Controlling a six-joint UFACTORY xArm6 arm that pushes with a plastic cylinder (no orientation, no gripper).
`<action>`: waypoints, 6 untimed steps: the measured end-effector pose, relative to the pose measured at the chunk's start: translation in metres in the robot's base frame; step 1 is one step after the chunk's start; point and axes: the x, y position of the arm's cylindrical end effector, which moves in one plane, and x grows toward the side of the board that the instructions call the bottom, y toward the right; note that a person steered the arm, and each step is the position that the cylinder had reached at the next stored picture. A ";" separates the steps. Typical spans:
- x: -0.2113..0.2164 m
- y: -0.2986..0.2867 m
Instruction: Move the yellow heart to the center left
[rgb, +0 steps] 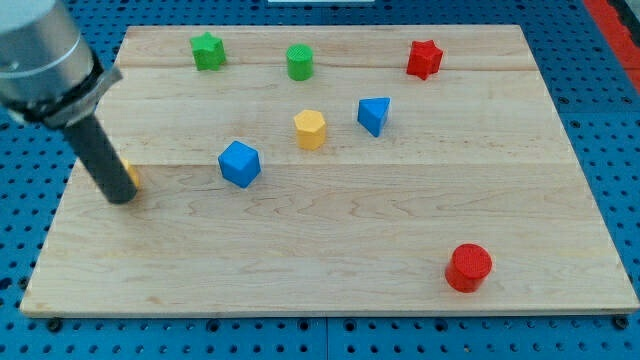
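Eight blocks on board (330, 290); arm has no jaws, only a rod, so spread/pinch state n/a. Tip (121, 199) sits at the view's left edge, mid-height. Yellow heart (131, 177) mostly hidden behind rod, touching or just beside tip on its right; only an orange-yellow sliver shows, shape not confirmable.

Risks (judgement):
- Heart already approx. at center left. Further push toward view's left could run it off the board edge, which is near.
- Contact is off-centre as far as visible; block may rotate or slip past rod rather than travel straight.
- Rod occludes heart, so exact contact side cannot be told.

Surroundings, rel. to tip:
- Blue cube (239, 163) near, to right; closest obstacle if heart slides back right.
- Yellow hexagon (310, 129) and blue triangle (374, 115) further right, slightly up.
- Green star (208, 50), green cylinder (300, 61), red star (424, 58) along view's top, well apart.
- Red cylinder (468, 267) far right, low.

Nothing stands between tip and heart.
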 end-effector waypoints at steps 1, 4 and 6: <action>0.028 0.029; -0.056 -0.010; -0.064 -0.006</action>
